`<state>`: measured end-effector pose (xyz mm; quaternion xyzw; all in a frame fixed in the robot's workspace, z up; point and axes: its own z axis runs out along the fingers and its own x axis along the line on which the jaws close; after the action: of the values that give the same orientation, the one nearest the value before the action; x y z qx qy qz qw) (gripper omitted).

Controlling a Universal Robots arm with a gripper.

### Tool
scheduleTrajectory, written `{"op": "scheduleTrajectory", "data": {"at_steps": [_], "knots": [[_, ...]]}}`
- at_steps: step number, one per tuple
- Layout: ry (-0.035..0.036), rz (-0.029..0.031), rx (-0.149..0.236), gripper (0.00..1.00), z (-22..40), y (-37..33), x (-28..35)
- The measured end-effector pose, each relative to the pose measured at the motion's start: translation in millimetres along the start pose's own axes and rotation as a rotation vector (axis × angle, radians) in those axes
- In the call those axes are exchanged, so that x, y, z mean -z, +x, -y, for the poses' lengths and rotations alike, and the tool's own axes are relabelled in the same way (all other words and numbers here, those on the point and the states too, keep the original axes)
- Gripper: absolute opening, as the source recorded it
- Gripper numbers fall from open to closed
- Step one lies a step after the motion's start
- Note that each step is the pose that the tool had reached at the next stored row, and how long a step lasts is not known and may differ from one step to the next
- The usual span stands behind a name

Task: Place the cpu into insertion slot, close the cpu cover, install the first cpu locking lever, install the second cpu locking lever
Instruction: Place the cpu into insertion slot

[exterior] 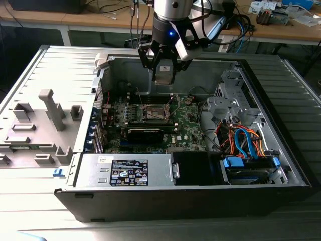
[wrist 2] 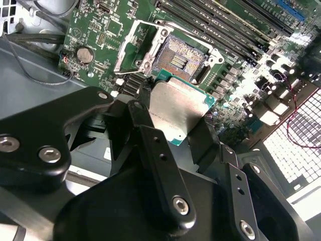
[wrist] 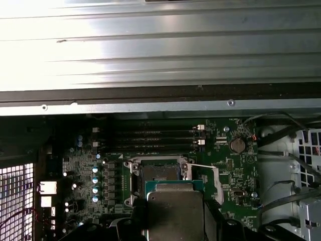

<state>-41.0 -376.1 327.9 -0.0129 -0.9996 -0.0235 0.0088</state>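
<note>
Cpu [wrist 2: 178, 108] in pincer [exterior: 164, 76], silver face toward wrist cameras, above insertion slot [wrist 2: 178, 60]

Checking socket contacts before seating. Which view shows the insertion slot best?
Second wrist view: the insertion slot lies open and unobstructed, contacts visible, with the cpu held close beside it. In the first wrist view the cpu hides part of the insertion slot. In the exterior view it is a small dark square on the board.

Upright arm [exterior: 173, 12], tool [exterior: 164, 74] downward, fingers [wrist 2: 153, 145] tight on the cpu [wrist 2: 175, 113].
</note>
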Motion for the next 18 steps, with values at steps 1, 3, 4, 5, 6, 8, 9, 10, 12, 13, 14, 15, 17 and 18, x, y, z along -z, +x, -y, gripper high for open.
{"op": "scheduleTrajectory", "data": {"at_steps": [1,3,4,5,6,8,9,10,12,13,14,15,17,18], "knots": [[0.0006,0.0,0.0,0.55,0.0,0.0,-0.1],[0.0032,0.0001,0.0,0.55,0.0,0.0,-0.3],[0.0045,0.0001,0.0,0.55,0.0,0.0,-0.4],[0.0052,0.0001,0.0,0.55,0.1,0.0,-0.5],[0.0059,0.0002,0.0,0.55,0.1,0.0,-0.6],[0.0082,0.0002,0.0,0.55,0.1,0.0,-0.9],[0.0089,0.0002,0.0,0.55,0.1,0.0,-0.9],[0.0094,0.0002,0.0,0.55,0.1,0.0,-1.0],[0.0111,0.0002,0.0,0.55,0.3,0.0,-1.3],[0.012,0.0002,0.0,0.55,0.4,0.0,-1.4],[0.0127,0.0003,0.0,0.55,0.4,0.0,-1.5],[0.0132,0.0003,0.0,0.55,0.5,0.0,-1.6],[0.0141,0.0003,0.0,0.55,0.6,0.0,-1.7],[0.0147,0.0004,0.0,0.55,0.6,0.0,-1.8]]}}
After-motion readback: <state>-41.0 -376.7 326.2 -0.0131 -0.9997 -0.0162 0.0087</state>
